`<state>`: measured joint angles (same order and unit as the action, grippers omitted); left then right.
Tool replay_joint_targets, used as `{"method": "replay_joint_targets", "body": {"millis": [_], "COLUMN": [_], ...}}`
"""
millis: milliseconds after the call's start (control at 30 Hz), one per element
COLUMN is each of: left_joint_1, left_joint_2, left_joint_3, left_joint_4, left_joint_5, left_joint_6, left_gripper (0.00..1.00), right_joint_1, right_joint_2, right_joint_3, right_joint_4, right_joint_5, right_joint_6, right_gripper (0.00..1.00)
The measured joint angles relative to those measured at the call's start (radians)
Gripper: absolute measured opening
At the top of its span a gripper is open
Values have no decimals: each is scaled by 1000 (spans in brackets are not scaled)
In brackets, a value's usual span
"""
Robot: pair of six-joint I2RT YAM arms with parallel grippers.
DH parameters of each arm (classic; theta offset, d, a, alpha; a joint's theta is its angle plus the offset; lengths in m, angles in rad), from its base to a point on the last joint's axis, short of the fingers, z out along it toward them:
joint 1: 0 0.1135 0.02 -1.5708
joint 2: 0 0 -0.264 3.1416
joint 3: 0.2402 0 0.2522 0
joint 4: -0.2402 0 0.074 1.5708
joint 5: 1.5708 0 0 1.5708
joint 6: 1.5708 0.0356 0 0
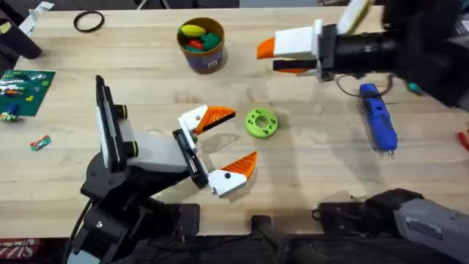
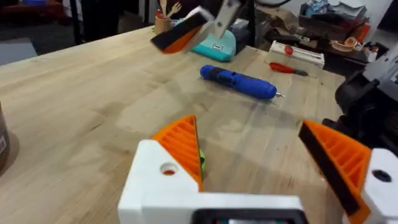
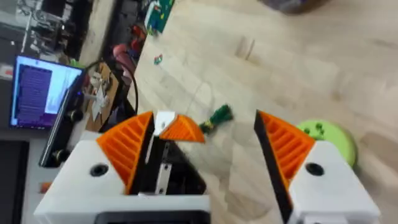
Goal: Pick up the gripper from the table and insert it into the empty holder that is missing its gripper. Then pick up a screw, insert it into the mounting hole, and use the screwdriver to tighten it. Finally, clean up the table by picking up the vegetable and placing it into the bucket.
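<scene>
The left gripper gapes wide, holding nothing, at the green ring's nine o'clock. The right gripper hangs parted and unladen at the bucket's three o'clock. The screwdriver lies loose at four o'clock; a careless sweep could roll it.

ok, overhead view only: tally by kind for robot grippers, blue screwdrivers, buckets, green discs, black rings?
Robot grippers: 2, the left gripper and the right gripper, both open
Blue screwdriver: 1
Bucket: 1
Green disc: 1
Black ring: 1
Total: 6
</scene>
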<state>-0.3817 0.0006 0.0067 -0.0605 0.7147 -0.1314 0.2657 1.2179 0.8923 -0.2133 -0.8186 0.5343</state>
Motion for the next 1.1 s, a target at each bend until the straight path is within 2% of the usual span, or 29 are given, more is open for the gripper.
{"method": "replay_joint_targets", "body": {"millis": [167,333,533,800,833,1000,1100], "left_joint_1": [0,0,0,0,0,0,0], "left_joint_2": [0,0,0,0,0,0,0], "left_joint_3": [0,0,0,0,0,0,0], "left_joint_4": [0,0,0,0,0,0,0], "left_joint_5": [0,0,0,0,0,0,0], "left_joint_6": [0,0,0,0,0,0,0], "left_gripper": [986,987,986,986,986,986,986], "right_joint_1": [32,114,204,213,213,213,214], "right_joint_2": [-87,-40,85,230,241,274,277], "right_joint_3": [6,6,6,5,5,5,5], "right_joint_4": [-177,-249,-171,-28,-8,7,4], "right_joint_5": [12,14,-32,-180,-198,-266,-292], "right_joint_6": [-6,25,38,68,74,107,118], "right_gripper": [989,989,989,986,970,734,633]}}
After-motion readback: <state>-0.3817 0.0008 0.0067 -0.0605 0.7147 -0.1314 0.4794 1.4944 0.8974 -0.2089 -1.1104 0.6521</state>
